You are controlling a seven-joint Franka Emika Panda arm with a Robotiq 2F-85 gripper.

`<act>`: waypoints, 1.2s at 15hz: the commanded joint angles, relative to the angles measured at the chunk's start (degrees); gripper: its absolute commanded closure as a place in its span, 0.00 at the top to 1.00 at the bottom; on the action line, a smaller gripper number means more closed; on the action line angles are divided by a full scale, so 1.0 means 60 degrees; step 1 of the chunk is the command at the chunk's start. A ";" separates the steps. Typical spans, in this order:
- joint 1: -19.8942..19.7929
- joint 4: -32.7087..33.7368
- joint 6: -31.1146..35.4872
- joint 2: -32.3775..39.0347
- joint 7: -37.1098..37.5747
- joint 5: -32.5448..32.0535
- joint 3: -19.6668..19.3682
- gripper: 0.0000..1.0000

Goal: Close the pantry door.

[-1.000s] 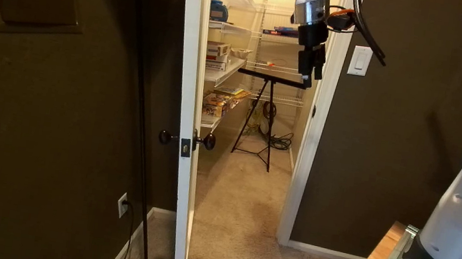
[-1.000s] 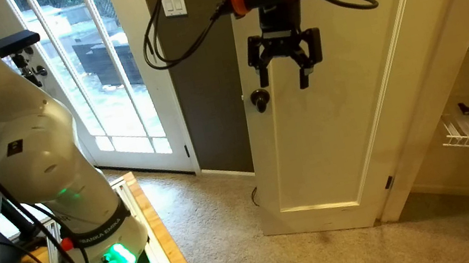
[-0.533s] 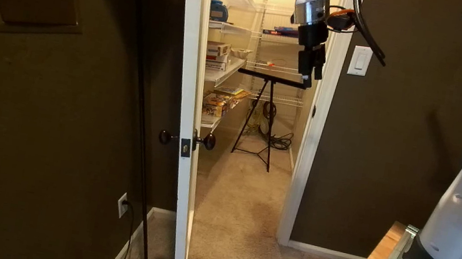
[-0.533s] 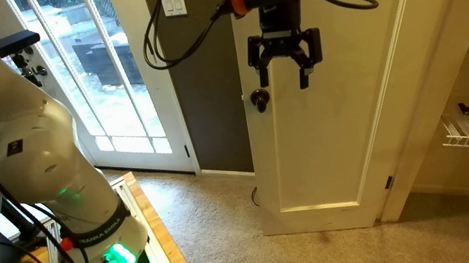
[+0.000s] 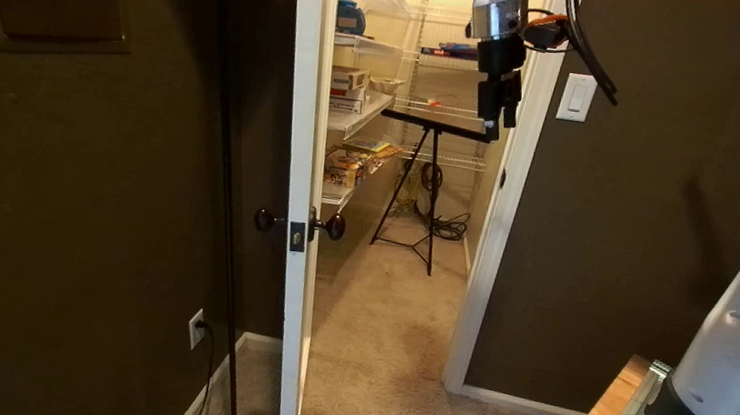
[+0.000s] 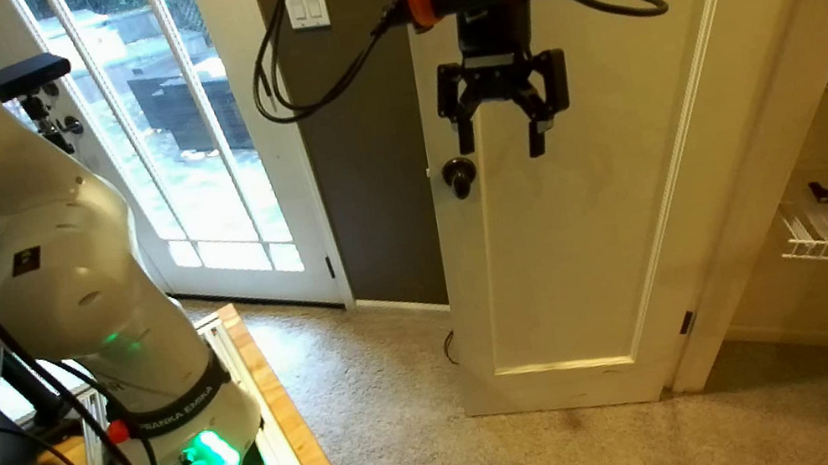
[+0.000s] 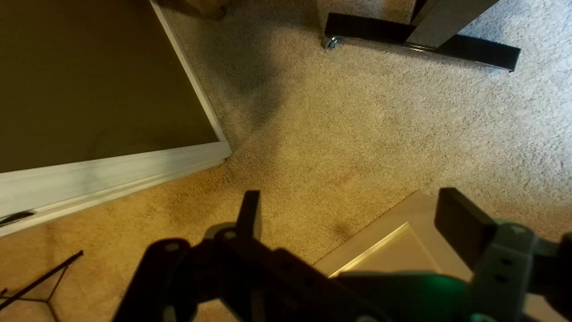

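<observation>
The pantry door (image 6: 558, 275) is a white panelled door standing ajar. In an exterior view it shows nearly edge-on (image 5: 289, 297), with dark knobs (image 5: 335, 226) on both faces and a latch plate (image 5: 297, 236). One knob also shows in the exterior view facing the door panel (image 6: 460, 177). My gripper (image 6: 502, 144) is open and empty, its fingers pointing down. There it overlaps the door, just above and right of the knob; in an exterior view it hangs right of the door edge (image 5: 499, 128), apart from it. The door's lower corner shows in the wrist view (image 7: 389, 250).
The white door frame (image 5: 490, 253) stands right of the opening. Inside are wire shelves (image 5: 353, 118) with boxes and a black tripod stand (image 5: 430, 194). A thin black pole (image 5: 229, 180) stands left of the door. A wheeled black base (image 7: 371, 29) is on the carpet.
</observation>
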 commanded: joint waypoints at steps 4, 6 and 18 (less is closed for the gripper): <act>0.0103 -0.0681 0.0428 -0.0978 0.0940 -0.0502 0.0320 1.00; 0.0180 -0.1155 0.0770 -0.1607 0.1141 -0.0729 0.0506 1.00; 0.1486 -0.4043 0.3452 -0.5443 0.2061 -0.2353 0.2663 1.00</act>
